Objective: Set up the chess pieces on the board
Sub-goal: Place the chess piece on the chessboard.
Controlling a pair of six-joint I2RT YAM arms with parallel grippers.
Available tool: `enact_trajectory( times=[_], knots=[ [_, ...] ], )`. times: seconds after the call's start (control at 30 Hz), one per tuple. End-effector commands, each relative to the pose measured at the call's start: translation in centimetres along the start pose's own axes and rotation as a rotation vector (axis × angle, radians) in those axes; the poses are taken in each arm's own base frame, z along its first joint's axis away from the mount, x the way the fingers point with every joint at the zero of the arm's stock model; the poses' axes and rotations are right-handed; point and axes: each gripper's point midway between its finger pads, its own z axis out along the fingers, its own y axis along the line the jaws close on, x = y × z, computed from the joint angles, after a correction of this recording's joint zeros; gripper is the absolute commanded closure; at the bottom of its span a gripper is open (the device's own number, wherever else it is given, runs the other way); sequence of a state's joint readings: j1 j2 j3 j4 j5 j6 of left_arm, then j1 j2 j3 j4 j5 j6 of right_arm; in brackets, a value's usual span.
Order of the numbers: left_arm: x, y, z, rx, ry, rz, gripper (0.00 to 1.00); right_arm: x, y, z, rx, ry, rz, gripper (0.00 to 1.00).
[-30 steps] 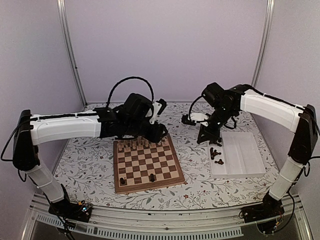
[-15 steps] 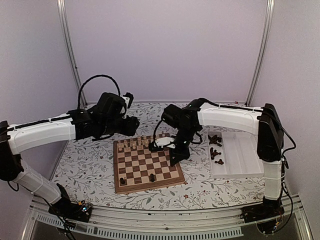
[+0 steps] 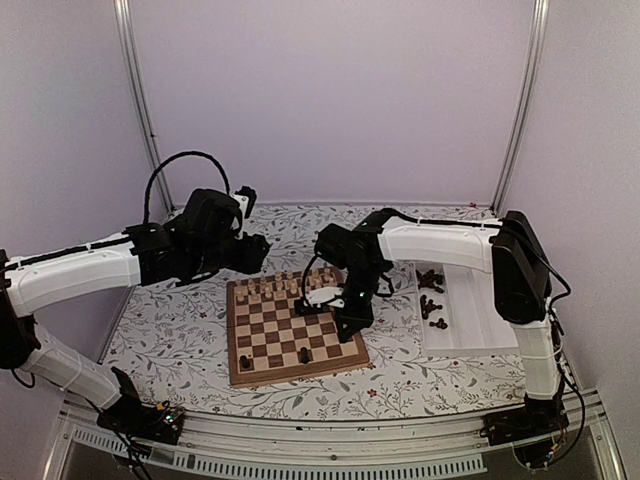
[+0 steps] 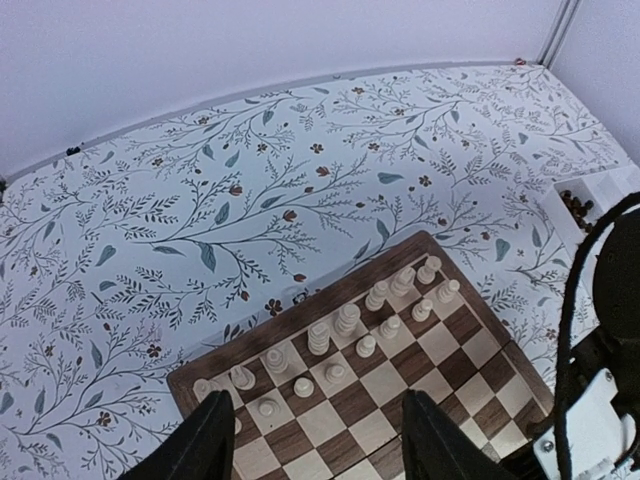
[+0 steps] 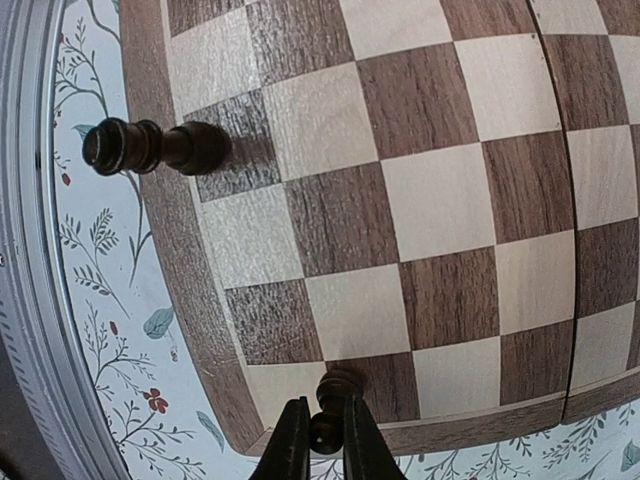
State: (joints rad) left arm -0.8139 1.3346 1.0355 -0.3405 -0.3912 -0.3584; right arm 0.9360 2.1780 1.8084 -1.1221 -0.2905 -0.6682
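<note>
The board (image 3: 292, 352) lies mid-table, and its far edge shows in the left wrist view (image 4: 480, 330). My right gripper (image 3: 350, 326) hangs over the board's near right corner. In the right wrist view it (image 5: 325, 405) is shut on a dark chess piece (image 5: 338, 385), whose base is at a dark square by the border. Another dark piece (image 5: 150, 147) stands on an edge square. In the top view two dark pieces (image 3: 303, 354) stand on the near rows. My left gripper (image 3: 258, 250) is open and empty, above the table just beyond the board's far left corner; it also shows in the left wrist view (image 4: 320, 450).
Cream chessmen (image 3: 280, 287) fill part of the board's far rows, and they also show in the left wrist view (image 4: 345, 325). A white compartment tray (image 3: 490, 310) at the right holds several loose dark pieces (image 3: 432, 300). A floral cloth (image 3: 170, 330) covers the table.
My right arm swung from the tray to the board's near right corner, carrying a dark piece. My left arm drew back to the left, off the board's far edge.
</note>
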Motion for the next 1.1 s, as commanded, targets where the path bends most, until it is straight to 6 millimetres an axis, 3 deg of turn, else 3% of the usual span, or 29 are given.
enact_trajectory(
  times=[0.0, 0.6, 0.8, 1.07],
  knots=[
    [-0.3, 0.5, 0.2, -0.007, -0.015, 0.003, 0.42, 0.2, -0.5, 0.7, 0.004, 0.026, 0.021, 0.88],
    [-0.2, -0.5, 0.5, 0.038, -0.008, -0.005, 0.42, 0.3, -1.2, 0.5, 0.057, 0.024, 0.041, 0.72],
    [-0.3, -0.6, 0.5, 0.046, -0.008, -0.006, 0.42, -0.3, -1.3, -1.3, 0.098, -0.021, 0.028, 0.64],
    [-0.5, -1.2, 0.5, 0.074, -0.004, -0.01, 0.42, 0.4, 0.5, -2.1, 0.053, -0.041, -0.025, 0.54]
  ],
)
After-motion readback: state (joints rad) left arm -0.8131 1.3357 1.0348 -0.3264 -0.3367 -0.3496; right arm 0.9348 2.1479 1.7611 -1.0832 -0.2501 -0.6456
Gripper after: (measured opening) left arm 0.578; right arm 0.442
